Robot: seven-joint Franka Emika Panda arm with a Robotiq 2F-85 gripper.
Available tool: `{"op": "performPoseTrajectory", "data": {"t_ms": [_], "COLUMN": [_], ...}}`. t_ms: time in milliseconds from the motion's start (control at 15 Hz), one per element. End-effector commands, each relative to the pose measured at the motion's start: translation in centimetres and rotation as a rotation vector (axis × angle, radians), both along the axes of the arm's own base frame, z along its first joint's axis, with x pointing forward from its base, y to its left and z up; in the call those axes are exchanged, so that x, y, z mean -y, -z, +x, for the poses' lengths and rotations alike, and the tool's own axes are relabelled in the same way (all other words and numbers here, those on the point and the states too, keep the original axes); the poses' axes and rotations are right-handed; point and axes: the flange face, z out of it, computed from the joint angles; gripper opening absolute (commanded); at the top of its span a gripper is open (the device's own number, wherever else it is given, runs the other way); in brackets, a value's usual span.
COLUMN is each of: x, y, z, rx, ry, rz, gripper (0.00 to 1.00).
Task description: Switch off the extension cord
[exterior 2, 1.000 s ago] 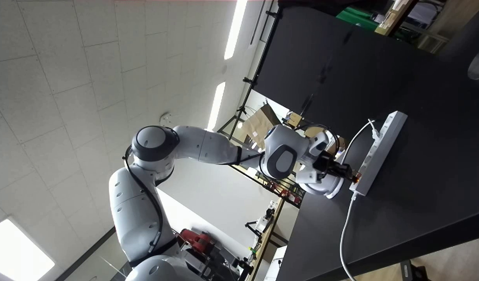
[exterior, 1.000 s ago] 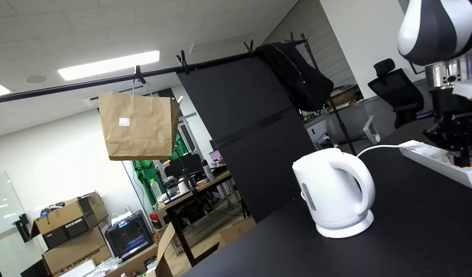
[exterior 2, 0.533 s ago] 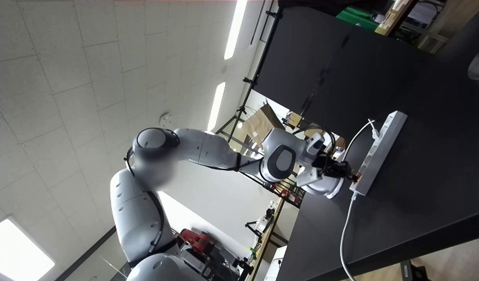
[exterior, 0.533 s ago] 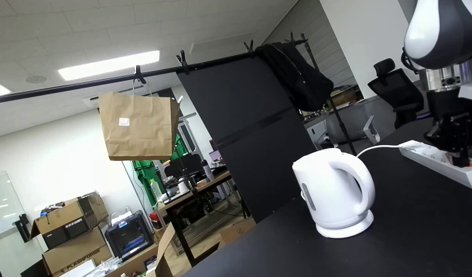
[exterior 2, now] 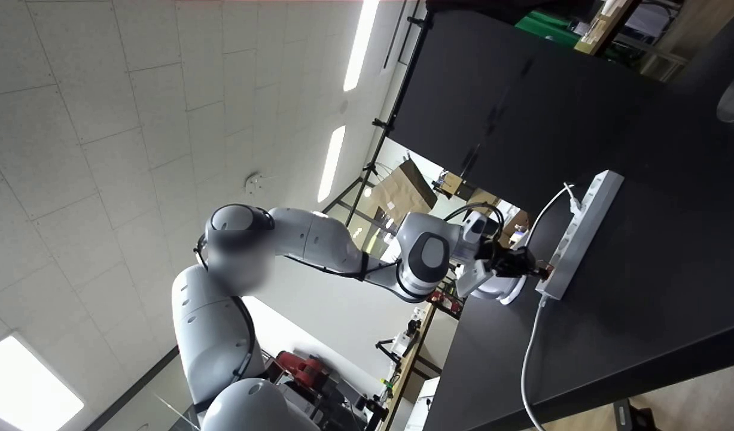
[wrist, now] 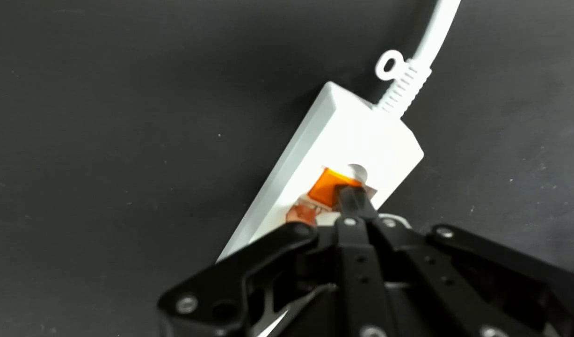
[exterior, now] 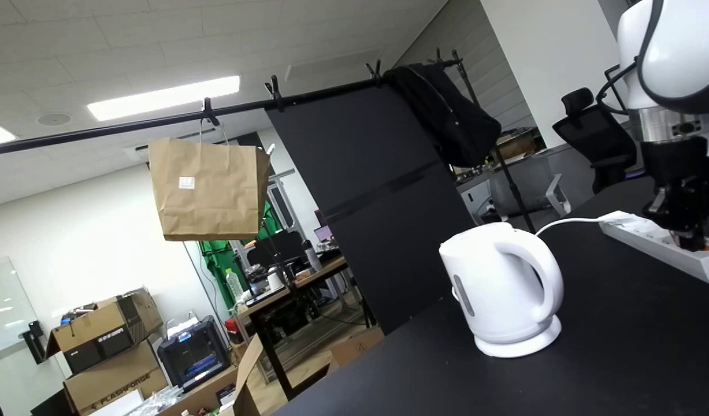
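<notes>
Strip (wrist: 366, 140): flat on the black table (exterior: 620, 346). Switch (wrist: 320, 188): near the strip's cord end, bright orange; cannot tell whether it is lit or which way it is rocked.

Gripper (wrist: 357, 200): clenched, nothing held. Its tips overlap one edge of the switch and look to be touching, though depth is hard to judge; both exterior views put them down at the switch.

Step in hand, as judged: the press itself, result unconfirmed. Next: push firmly on the off side until it rocks, then lift straight away and check the colour. Possible trouble: tips skidding off the edge, or the strip sliding.

Cord (wrist: 439, 32) leaves the switch end; plug (exterior 2: 575, 206) sits toward the far end. Kettle (exterior: 504, 289) upright, apart from the strip.
</notes>
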Motion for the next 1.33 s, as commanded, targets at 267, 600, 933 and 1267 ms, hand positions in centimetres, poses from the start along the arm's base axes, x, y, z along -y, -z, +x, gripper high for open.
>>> {"op": "performPoseTrajectory", "data": {"t_ms": [267, 600, 933, 1267], "x": [-2.6, -4.2, -6.6, -9.3], "y": [3.8, 4.0, 0.7, -3.5], "z": [-1.6, -2.7, -2.5, -2.5], "rx": [-0.003, 0.038, 0.078, 0.09], "ry": [-0.098, -0.161, -0.179, -0.203], "rz": [-0.143, -0.222, -0.176, -0.092], "gripper": [0.0, 0.0, 0.0, 0.0]}}
